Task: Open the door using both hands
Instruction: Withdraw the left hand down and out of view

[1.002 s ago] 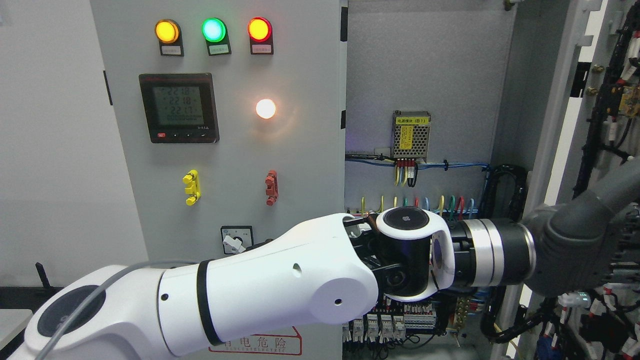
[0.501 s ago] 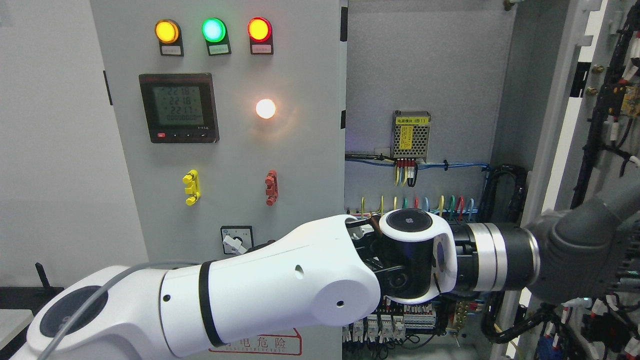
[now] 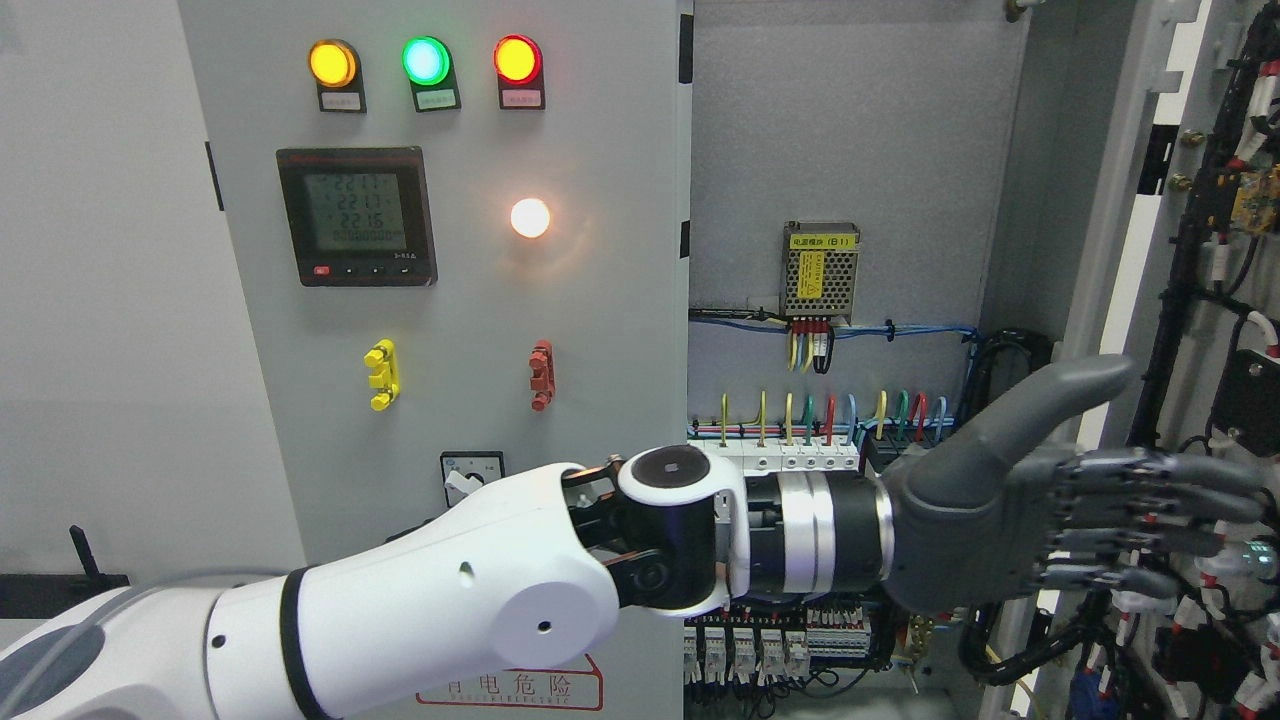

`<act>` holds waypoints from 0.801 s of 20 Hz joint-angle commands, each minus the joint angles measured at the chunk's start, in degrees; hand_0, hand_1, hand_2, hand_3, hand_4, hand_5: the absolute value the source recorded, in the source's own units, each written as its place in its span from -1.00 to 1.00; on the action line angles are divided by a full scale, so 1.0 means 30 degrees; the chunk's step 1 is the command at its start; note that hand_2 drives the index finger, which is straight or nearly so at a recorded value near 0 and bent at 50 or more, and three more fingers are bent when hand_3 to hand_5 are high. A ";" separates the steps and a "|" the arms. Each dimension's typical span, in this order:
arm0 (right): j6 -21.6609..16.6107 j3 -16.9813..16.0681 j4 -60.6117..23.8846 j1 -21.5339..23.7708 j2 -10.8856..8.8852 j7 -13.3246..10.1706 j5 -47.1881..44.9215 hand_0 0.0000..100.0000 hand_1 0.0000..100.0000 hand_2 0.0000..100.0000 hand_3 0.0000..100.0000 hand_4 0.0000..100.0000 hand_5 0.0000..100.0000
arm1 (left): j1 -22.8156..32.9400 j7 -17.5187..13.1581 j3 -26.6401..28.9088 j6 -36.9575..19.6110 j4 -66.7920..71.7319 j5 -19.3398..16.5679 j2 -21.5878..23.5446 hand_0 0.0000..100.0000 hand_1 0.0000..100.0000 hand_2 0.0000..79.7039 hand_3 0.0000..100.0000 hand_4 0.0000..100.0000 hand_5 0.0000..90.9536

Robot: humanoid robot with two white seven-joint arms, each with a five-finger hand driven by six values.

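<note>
My left arm comes in from the lower left and reaches across to the right. Its grey hand is open, fingers stretched out flat and thumb raised, holding nothing. The fingertips lie in front of the inner face of the right cabinet door, which stands swung open at the far right with wiring on it. Whether they touch the door I cannot tell. The left door, with lamps and a meter, is shut. The open compartment shows behind the hand. My right arm is out of view.
Inside the cabinet sit a power supply module, coloured wires and terminal blocks. Black cable bundles hang along the open door. A yellow latch and a red latch sit on the left door.
My left arm has pulled back leftward and a little down. The hand, earlier partly beyond the right edge, is now fully in view with the fingers extended.
</note>
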 commanded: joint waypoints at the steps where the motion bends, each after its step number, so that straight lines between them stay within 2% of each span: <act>1: -0.0007 0.0000 0.0000 0.0000 -0.0003 0.0018 0.0000 -0.23 -1.00 -1.00 -1.00 -1.00 -1.00 | 0.6120 -0.0746 0.4763 0.0457 -0.3536 -0.3623 0.6795 -1.00 -1.00 -1.00 -1.00 -1.00 -1.00; 3: -0.0007 0.0000 0.0000 0.0000 -0.0003 0.0018 0.0000 -0.23 -1.00 -1.00 -1.00 -1.00 -1.00 | 0.8786 -0.0747 0.6579 0.0575 -0.3683 -0.4971 0.7646 -1.00 -1.00 -1.00 -1.00 -1.00 -1.00; 8: -0.0007 0.0000 0.0000 0.0000 -0.0003 0.0018 0.0000 -0.23 -1.00 -1.00 -1.00 -1.00 -1.00 | 1.4531 -0.0747 1.0857 0.0576 -0.4064 -0.6937 0.9434 -1.00 -1.00 -1.00 -1.00 -1.00 -1.00; 16: -0.0007 0.0000 0.0000 0.0000 -0.0003 -0.0011 0.0000 -0.23 -1.00 -1.00 -1.00 -1.00 -1.00 | 2.2674 -0.0717 1.6220 0.0576 -0.4094 -0.9134 1.0696 -1.00 -1.00 -1.00 -1.00 -1.00 -1.00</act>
